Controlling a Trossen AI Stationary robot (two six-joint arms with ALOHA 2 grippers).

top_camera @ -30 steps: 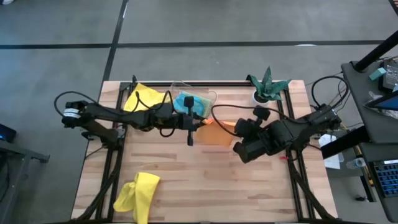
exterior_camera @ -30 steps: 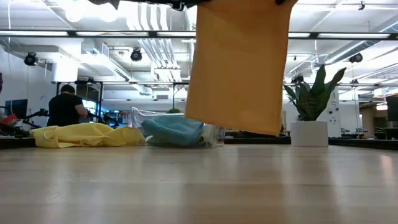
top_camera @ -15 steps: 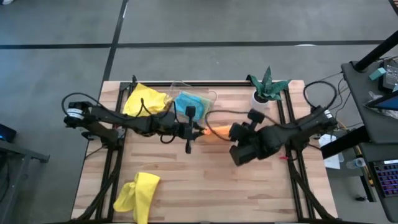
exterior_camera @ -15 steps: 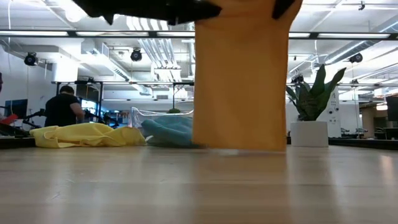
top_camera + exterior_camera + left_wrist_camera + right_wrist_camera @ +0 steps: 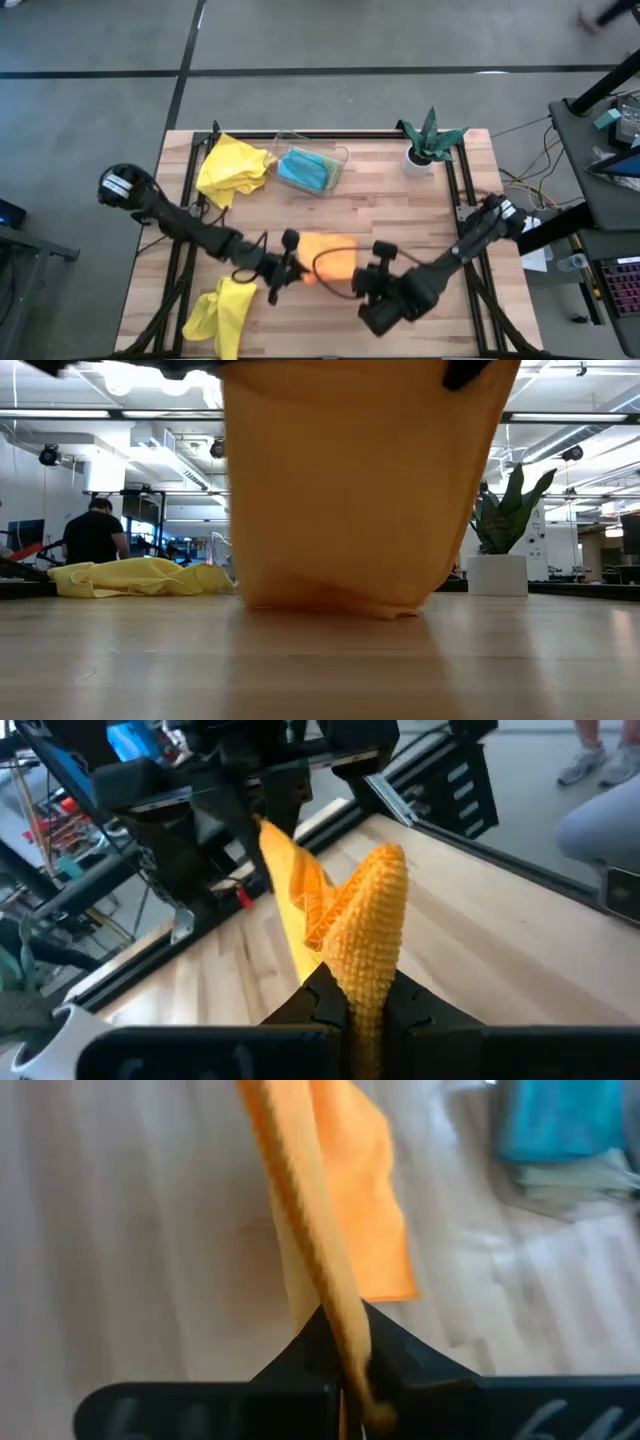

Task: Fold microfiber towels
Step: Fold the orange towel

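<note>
Item: orange square microfiber towel (image 5: 333,261), plain colour with a ribbed, nubbly weave. It hung over the near middle of the light wooden slatted table (image 5: 400,215), stretched between two arms. In the low view the orange towel (image 5: 350,490) draped as a broad sheet, its lower edge curled and touching or just meeting the table surface.

Left gripper (image 5: 281,277): jaws pressed together, pinching one edge of the towel, at the near centre-left. Right gripper (image 5: 368,287): jaws pressed together, pinching the opposite edge, at the near centre-right.

Other cloths: crumpled bright yellow towel (image 5: 232,167) at the far left of the table; second bright yellow towel (image 5: 220,314), bunched, at the near left edge just beside the left arm; turquoise blue towel (image 5: 305,169), folded, lying in a clear plastic tray (image 5: 338,157) at the far middle. Small green plant in a white pot (image 5: 427,141) at the far right.

View notes: the left wrist view alone showed the towel (image 5: 362,925) pinched into an upright ridge, weave clearly visible. The right wrist view showed the towel (image 5: 345,1230) hanging edge-on above the boards, with the turquoise cloth beyond. The low view showed a seated person (image 5: 92,536) in the room behind; the yellow cloth (image 5: 140,576) lay low at its left.
</note>
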